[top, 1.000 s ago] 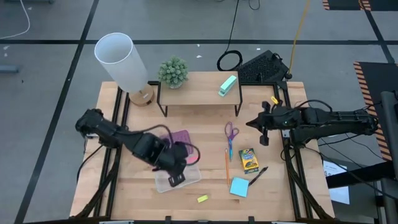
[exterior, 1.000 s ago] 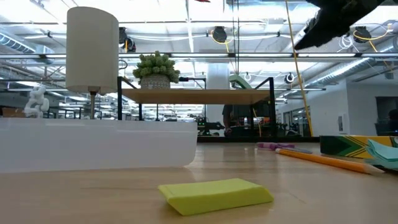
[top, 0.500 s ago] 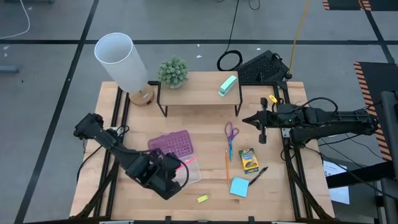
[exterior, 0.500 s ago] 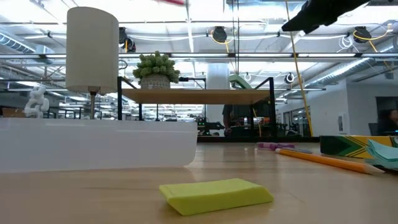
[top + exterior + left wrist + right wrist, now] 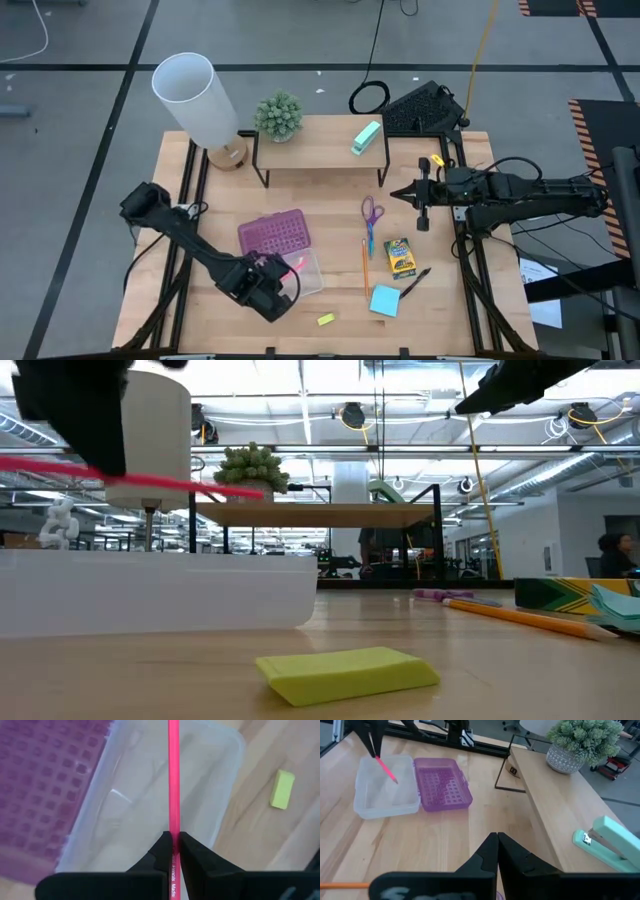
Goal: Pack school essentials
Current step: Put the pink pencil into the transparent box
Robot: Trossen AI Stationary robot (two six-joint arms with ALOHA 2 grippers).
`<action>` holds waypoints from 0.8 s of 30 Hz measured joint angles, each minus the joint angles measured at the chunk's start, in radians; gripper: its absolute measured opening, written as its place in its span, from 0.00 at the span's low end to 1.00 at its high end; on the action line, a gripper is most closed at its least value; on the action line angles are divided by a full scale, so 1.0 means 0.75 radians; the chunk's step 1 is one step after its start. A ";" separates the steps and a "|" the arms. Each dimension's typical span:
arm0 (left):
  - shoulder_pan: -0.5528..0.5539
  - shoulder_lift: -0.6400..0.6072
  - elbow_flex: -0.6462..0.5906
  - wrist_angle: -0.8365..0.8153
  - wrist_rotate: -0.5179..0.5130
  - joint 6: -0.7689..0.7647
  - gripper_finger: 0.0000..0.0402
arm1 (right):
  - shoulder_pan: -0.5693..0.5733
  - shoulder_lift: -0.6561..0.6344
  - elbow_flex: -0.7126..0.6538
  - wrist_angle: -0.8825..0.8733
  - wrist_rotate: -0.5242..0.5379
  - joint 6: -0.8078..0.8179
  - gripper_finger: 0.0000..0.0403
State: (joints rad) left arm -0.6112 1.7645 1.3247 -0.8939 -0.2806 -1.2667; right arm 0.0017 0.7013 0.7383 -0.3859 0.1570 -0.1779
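My left gripper (image 5: 278, 278) is shut on a pink pencil (image 5: 173, 780) above the clear case (image 5: 303, 272), beside the case's purple lid (image 5: 273, 232). In the low view the pencil (image 5: 190, 484) lies almost level over the case (image 5: 160, 590). Right of the case, flat on the table, lie the purple-handled scissors (image 5: 371, 213), an orange pencil (image 5: 365, 266), the crayon box (image 5: 399, 257), a black pen (image 5: 414, 282), the blue sticky-note pad (image 5: 384, 300) and a yellow eraser (image 5: 325, 319). My right gripper (image 5: 397, 195) hangs shut above the table's right side and touches nothing. My left gripper pinches the pink pencil's shaft (image 5: 173, 834) between its two fingertips. The fingers come slanting down from the table's near left. The long free end reaches out past the fingertips over the case. The pencil is lifted clear of the case and nearly level.
A raised wooden shelf (image 5: 320, 150) at the back carries a potted plant (image 5: 278, 115) and a mint-green stapler (image 5: 366, 137). A white lamp (image 5: 195, 100) stands at the back left. Bare wood lies between the case and the scissors.
My left gripper has drawn back toward the near left edge, uncovering the purple lid, and has come down with the pink pencil, which now shows in the low view. My right gripper has shifted slightly toward the table's left.
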 joint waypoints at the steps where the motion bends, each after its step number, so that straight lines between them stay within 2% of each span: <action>1: 0.002 0.000 -0.024 0.038 0.000 0.000 0.06 | 0.000 0.000 0.000 -0.001 0.000 -0.001 0.00; 13: 0.002 0.000 -0.220 0.165 0.061 -0.019 0.06 | 0.000 0.000 0.000 -0.001 -0.001 0.000 0.00; 19: 0.008 0.000 -0.260 0.290 0.084 0.114 0.07 | 0.000 0.000 0.000 -0.001 -0.001 0.020 0.00; 24: 0.017 0.000 -0.272 0.291 0.096 0.171 0.07 | 0.000 0.000 0.000 -0.001 -0.002 0.045 0.00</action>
State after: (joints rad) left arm -0.5987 1.7645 1.1206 -0.6754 -0.2085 -1.1386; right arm 0.0017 0.7013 0.7383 -0.3862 0.1558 -0.1439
